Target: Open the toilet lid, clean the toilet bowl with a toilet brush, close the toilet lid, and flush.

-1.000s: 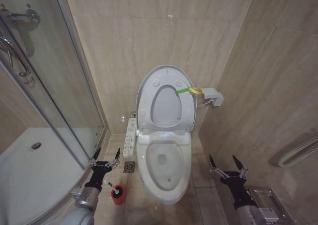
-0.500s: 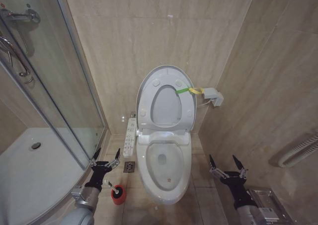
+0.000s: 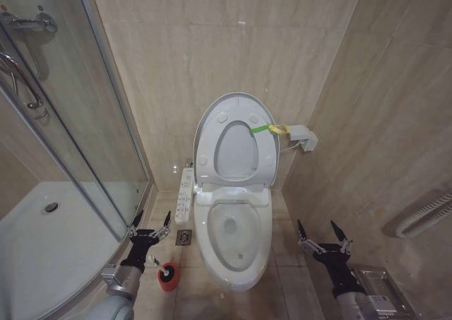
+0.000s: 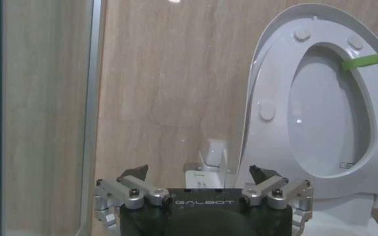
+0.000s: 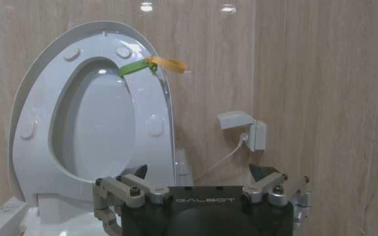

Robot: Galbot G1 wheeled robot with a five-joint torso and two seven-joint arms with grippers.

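The toilet lid (image 3: 236, 150) stands raised against the back wall, and the ring seat (image 3: 210, 133) is up in front of it. A yellow-green strap (image 3: 267, 128) hangs at its right edge. Below, the toilet bowl (image 3: 244, 281) lies uncovered. The toilet brush (image 3: 159, 263) stands in its red cup (image 3: 168, 279) on the floor left of the bowl. My left gripper (image 3: 154, 215) hovers open just above and behind the cup, holding nothing. My right gripper (image 3: 316, 224) is open to the right of the bowl. The wrist views show the left gripper (image 4: 199, 171) and right gripper (image 5: 199, 169) facing the raised lid (image 4: 327, 113) (image 5: 104, 128).
A glass shower enclosure (image 3: 85, 122) closes off the left side. The side control strip (image 3: 186, 193) and a floor drain (image 3: 184, 237) lie between it and the bowl. A grey wall box (image 3: 304, 136) hangs right of the lid. A ribbed hose (image 3: 424, 217) runs along the right wall.
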